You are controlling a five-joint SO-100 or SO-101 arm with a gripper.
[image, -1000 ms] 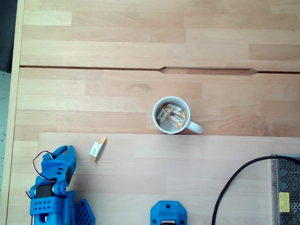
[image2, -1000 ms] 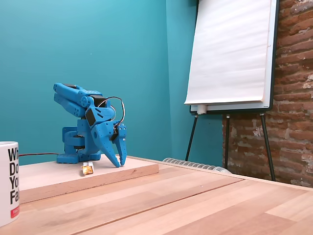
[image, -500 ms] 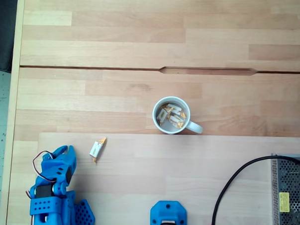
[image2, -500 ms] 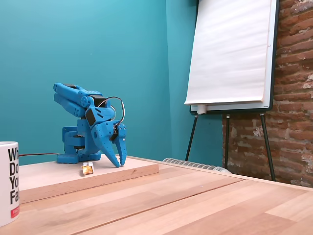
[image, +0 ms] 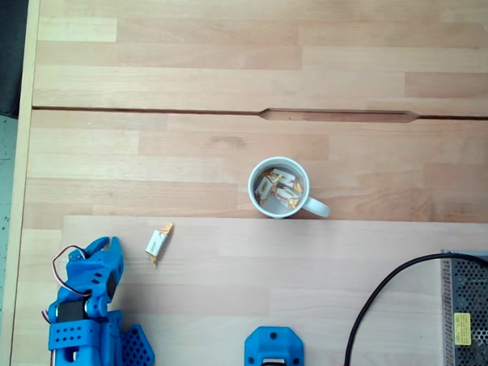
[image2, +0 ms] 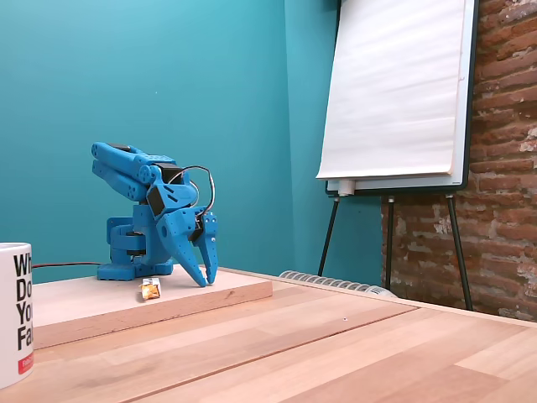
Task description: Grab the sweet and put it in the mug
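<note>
A sweet (image: pixel 157 243) in a white wrapper with orange ends lies alone on the raised wooden board, and it also shows as a small orange speck (image2: pixel 150 290) in the low fixed view. My blue gripper (image: pixel 109 242) is folded back at the board's left end, a short way left of the sweet and not touching it. Its fingertips (image2: pixel 205 280) point down to the board, shut and empty. The white mug (image: pixel 253 192) stands up and to the right of the sweet, just off the board, with several identical sweets inside. The mug (image2: pixel 13 311) sits at the left edge of the low view.
The raised board (image: pixel 312 261) lies on a larger wooden table. A blue printed part (image: pixel 273 353) sits at the bottom centre, with a black cable (image: pixel 378 295) and a metal mesh box (image: pixel 476 311) at bottom right. A flip chart (image2: pixel 394 92) stands behind the table.
</note>
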